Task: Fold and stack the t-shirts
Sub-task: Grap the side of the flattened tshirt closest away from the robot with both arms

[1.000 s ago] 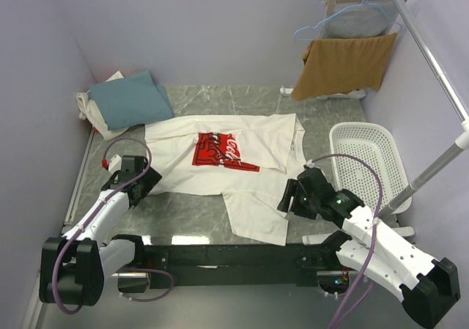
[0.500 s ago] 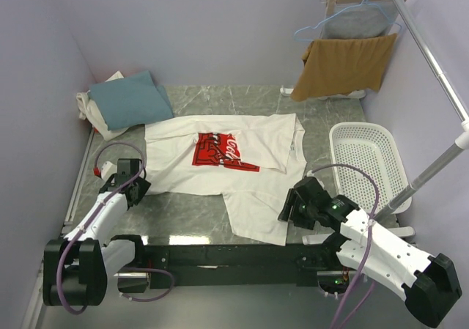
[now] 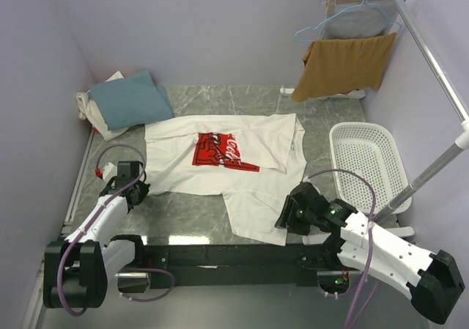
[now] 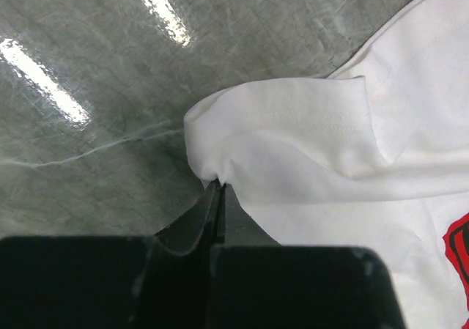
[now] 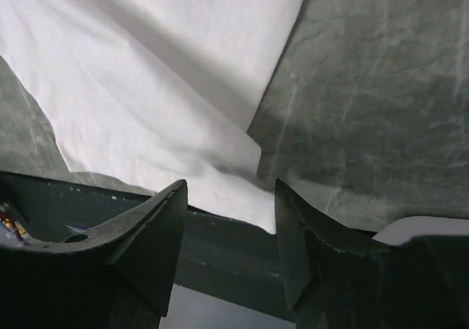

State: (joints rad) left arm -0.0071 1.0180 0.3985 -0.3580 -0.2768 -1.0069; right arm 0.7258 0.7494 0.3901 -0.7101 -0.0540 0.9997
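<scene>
The soft white cloth t-shirt with the red rectangular chest print (image 3: 253, 179) lies spread flat on the glossy grey-green marble desk (image 3: 183, 212). The left pincer (image 4: 218, 191) is pressed together on a puckered, stitched fold at the shirt's left edge. The right pincer (image 5: 231, 197) stands spread over the near flap's corner, gripping nothing. The right should probably bite the edge fully before either lifts, then both rise evenly, since such limp, thin fabric sags and drags on smooth stone

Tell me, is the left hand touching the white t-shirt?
Touching. The left wrist view shows the left hand pinching the white t-shirt at its left edge.
</scene>
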